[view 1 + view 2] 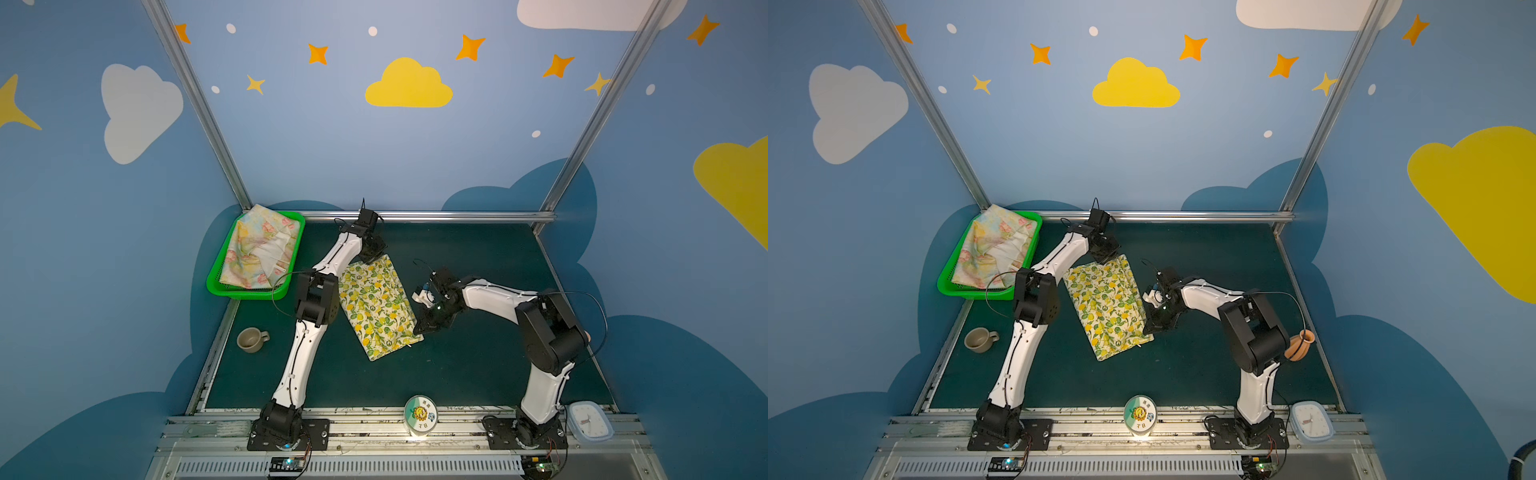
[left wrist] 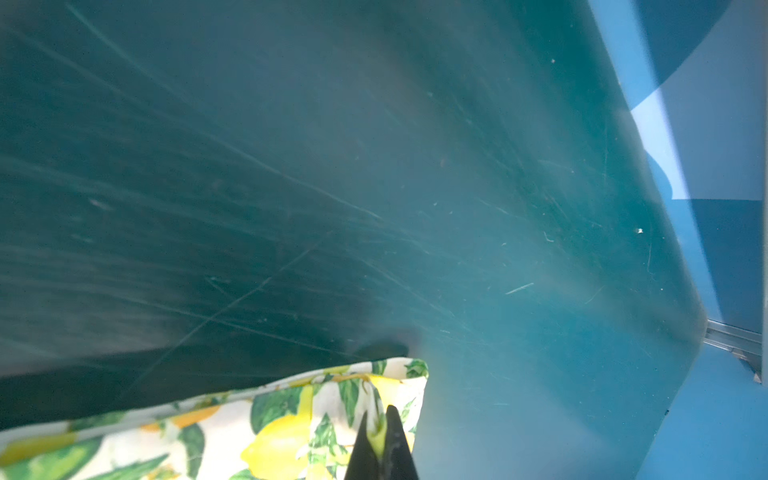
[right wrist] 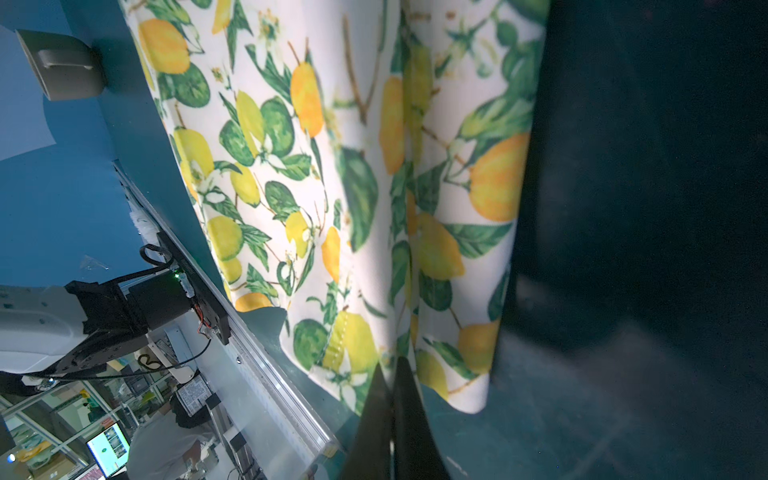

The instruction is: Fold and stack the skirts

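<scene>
- table mat: dark green, both arms reach in from the 6 o'clock rail
- basket: green mesh, sits in the mat's 10 o'clock corner
- floral skirt: pale yellow with pink flowers, crumpled inside the basket, one corner hangs over its 12 o'clock rim
- lemon skirt: flat slanted rectangle near mat centre, slightly toward 9 o'clock, apart from the basket
- left gripper: at the lemon skirt's 12 o'clock corner; in the wrist view the fingers are pressed together with cloth nipped between
- right gripper: at the skirt's 4 o'clock corner; fingers closed, pinching the cloth edge
- clock: pale blue, 5 o'clock corner by the right arm's base
- tin: round, on the 6 o'clock rail
- cup: beige, at the 8 o'clock edge
- vase: small, orange, at 4 o'clock, partly behind the right arm's elbow
</scene>
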Available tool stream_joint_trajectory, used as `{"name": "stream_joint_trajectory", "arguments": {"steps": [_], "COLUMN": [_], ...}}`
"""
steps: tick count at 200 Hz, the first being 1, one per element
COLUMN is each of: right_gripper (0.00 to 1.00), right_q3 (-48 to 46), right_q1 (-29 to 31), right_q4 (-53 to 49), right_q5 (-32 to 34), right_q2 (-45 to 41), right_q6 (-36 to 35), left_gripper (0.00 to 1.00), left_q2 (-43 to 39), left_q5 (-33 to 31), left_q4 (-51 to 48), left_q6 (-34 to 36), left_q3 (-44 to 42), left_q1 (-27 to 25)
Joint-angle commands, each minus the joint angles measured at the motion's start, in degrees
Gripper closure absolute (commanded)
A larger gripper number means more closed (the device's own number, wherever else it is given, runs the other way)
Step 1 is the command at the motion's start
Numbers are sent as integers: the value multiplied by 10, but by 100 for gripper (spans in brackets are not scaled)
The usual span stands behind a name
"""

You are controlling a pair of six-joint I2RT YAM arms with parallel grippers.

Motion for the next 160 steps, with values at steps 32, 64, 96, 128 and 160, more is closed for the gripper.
{"name": "stream_joint_trajectory", "arguments": {"steps": [32, 64, 96, 128, 160], "right_gripper": [100, 89, 81, 78, 78], "right_q3": [-4, -4, -1, 9, 25], "right_q1": [1, -1, -6, -15, -21], "right_q4": [-51, -50, -52, -67, -80], "right_q5": [-14, -14, -11, -3, -4], "right_q2": [11, 12, 10, -4, -11], "right_q6": [0, 0, 2, -1, -8], "left_gripper": [90, 83, 79, 77, 77], "left_q2": [13, 19, 23, 13, -12], "left_q5": [-20, -18, -18, -22, -24], "left_q4": [29, 25, 16, 16, 8], "left_q6": [-3, -4, -3, 0, 10], "left_q3": [24, 31, 43, 43, 39], "left_q1": [5, 5, 5, 6, 9]}}
